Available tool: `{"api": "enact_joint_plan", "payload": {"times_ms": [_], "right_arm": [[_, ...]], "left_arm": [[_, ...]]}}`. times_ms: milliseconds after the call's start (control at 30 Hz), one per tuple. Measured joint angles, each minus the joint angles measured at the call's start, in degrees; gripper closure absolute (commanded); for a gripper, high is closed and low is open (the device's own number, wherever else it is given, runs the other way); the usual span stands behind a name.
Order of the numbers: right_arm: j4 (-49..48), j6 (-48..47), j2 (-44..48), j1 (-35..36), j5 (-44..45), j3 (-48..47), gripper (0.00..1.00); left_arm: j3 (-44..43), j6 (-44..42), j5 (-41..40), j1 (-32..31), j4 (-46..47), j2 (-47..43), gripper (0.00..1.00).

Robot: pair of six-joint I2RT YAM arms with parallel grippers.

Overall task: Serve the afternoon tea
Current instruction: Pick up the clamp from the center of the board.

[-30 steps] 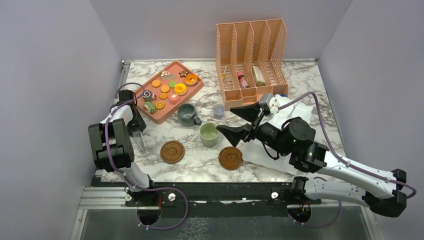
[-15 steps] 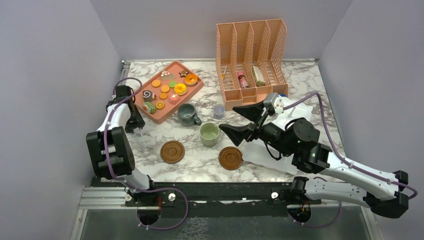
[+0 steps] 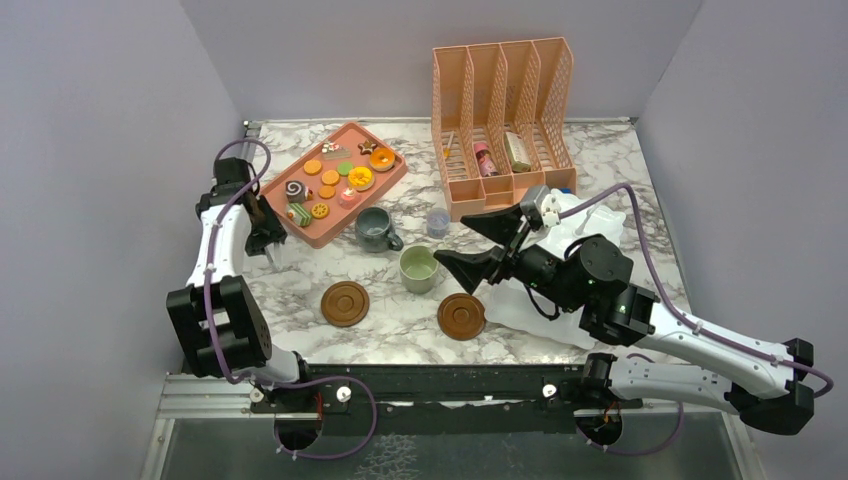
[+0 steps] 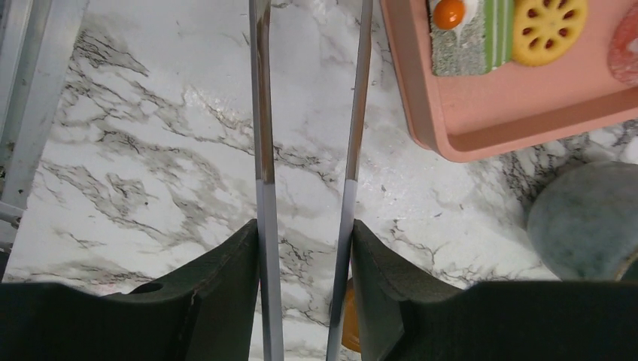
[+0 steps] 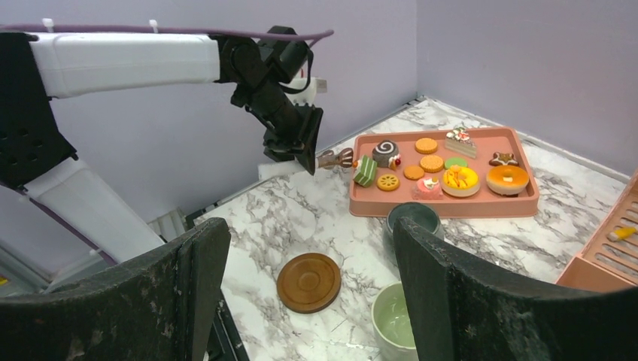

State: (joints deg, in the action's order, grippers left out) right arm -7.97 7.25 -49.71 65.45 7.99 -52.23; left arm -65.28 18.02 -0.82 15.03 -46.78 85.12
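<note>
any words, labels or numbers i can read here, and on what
No text can be read in any view.
Any label on the bottle in the rack is too small to read.
The tray and tongs show no print.

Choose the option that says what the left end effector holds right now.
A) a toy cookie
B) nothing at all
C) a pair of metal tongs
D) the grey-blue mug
C: the left end effector grips metal tongs, whose two blades run out between its fingers.
</note>
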Motion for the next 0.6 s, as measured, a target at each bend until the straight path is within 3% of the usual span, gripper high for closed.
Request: {"api": "enact_joint_plan", "payload": {"times_ms": [600], "right_arm": [[0.17, 0.72, -0.33, 0.00, -0.96, 0.00, 0.15]], "left_arm": [[-7.13, 1.70, 0.46, 0.28, -3.93, -6.75, 0.58]]}}
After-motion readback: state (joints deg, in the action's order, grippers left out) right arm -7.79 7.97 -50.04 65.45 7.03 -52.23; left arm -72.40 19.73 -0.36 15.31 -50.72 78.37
